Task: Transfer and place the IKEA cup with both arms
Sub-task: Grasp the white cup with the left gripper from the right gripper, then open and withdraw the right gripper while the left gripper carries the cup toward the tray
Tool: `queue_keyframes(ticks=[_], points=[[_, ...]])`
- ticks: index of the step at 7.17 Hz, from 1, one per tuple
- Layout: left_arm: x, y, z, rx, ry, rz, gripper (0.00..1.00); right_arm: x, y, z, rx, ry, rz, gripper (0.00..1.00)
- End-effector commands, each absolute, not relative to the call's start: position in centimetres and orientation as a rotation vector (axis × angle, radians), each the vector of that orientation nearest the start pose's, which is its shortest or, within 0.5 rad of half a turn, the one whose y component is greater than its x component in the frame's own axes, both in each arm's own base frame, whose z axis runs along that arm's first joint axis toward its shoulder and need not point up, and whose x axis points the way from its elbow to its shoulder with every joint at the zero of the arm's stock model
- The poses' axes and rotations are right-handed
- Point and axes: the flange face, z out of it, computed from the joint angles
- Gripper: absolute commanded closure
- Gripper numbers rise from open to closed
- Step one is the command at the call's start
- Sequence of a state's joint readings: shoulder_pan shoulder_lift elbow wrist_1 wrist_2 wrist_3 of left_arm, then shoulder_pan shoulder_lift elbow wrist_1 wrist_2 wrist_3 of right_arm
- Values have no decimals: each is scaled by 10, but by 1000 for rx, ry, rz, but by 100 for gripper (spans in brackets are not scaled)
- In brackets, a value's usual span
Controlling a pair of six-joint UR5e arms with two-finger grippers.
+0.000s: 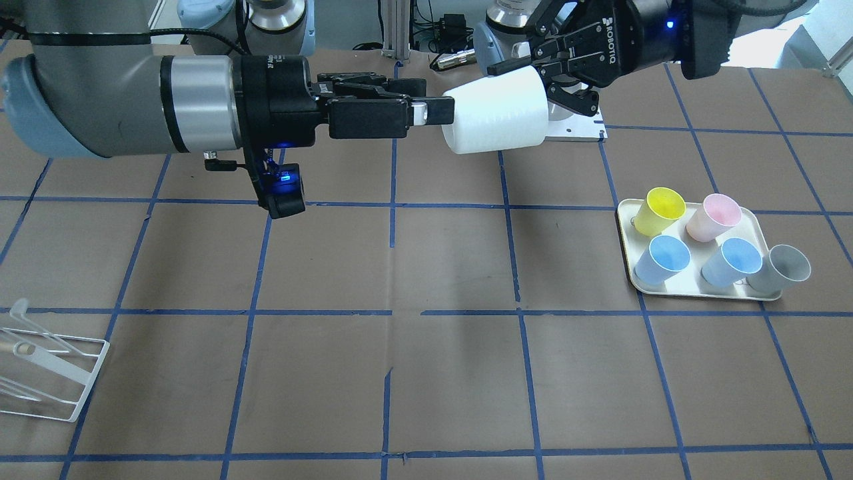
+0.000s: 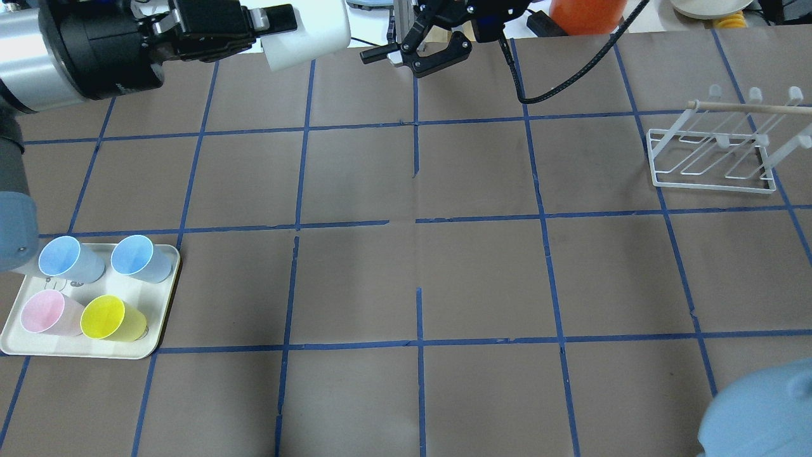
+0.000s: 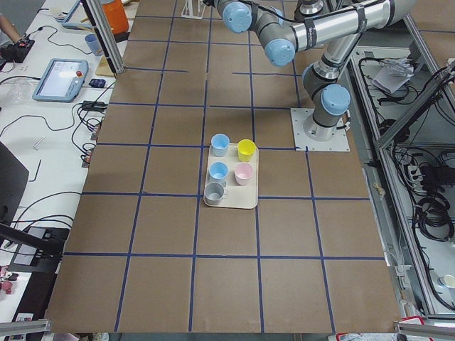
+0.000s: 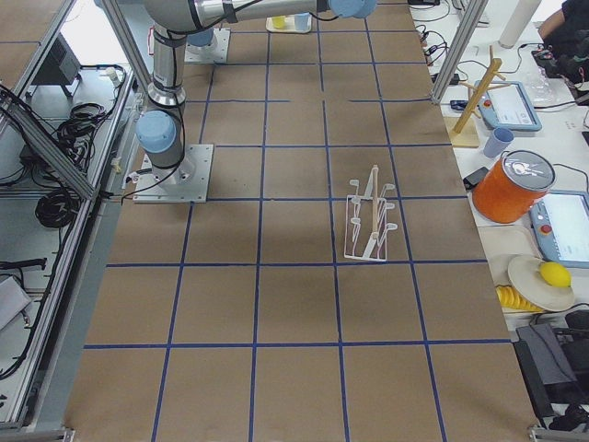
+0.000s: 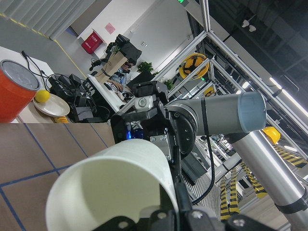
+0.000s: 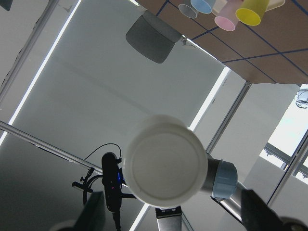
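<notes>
The white IKEA cup (image 1: 496,117) hangs on its side high above the table's robot side. It also shows in the overhead view (image 2: 317,32). My left gripper (image 1: 540,83) is shut on its rim end, with one finger lying along the outer wall. My right gripper (image 1: 436,100) points at the cup's base with its jaws open. In the right wrist view the round base (image 6: 163,163) faces the camera between the spread fingers. In the left wrist view the cup (image 5: 110,187) fills the foreground and the right gripper (image 5: 144,113) sits just beyond it. I cannot tell if the right fingers touch the cup.
A cream tray (image 1: 623,227) on my left holds yellow, pink, grey and two blue cups; it also shows in the overhead view (image 2: 162,304). A white wire rack (image 2: 710,158) stands on my right, near the table's far edge (image 1: 46,373).
</notes>
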State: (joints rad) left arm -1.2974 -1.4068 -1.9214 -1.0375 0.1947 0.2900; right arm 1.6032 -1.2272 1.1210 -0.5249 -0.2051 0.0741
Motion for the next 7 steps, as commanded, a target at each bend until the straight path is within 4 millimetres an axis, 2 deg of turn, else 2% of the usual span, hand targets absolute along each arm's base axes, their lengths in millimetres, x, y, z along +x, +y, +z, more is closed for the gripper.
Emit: queue_keyframes(ticks=[1,2,3,4,5,6,7], points=[[-100,-466,529,-126,-2039,671,100,203,-575,516,771,1666,900,0],[-91,-469,522,-92,-2187,680,100,177,-582,514,800,1664,879,0],[-80,-471,512,-49,-2334,680,100,128,-585,505,821,1757,877,0],[-65,-473,503,-1,-2472,679,100,85,-580,500,828,1872,890,0],[-48,-475,486,62,-2594,603,100,74,-574,496,766,2064,871,0],[-22,-478,470,144,-2740,496,100,61,-580,495,776,2266,792,0],[2,-475,466,117,-2877,393,100,48,-583,500,847,2475,691,0]])
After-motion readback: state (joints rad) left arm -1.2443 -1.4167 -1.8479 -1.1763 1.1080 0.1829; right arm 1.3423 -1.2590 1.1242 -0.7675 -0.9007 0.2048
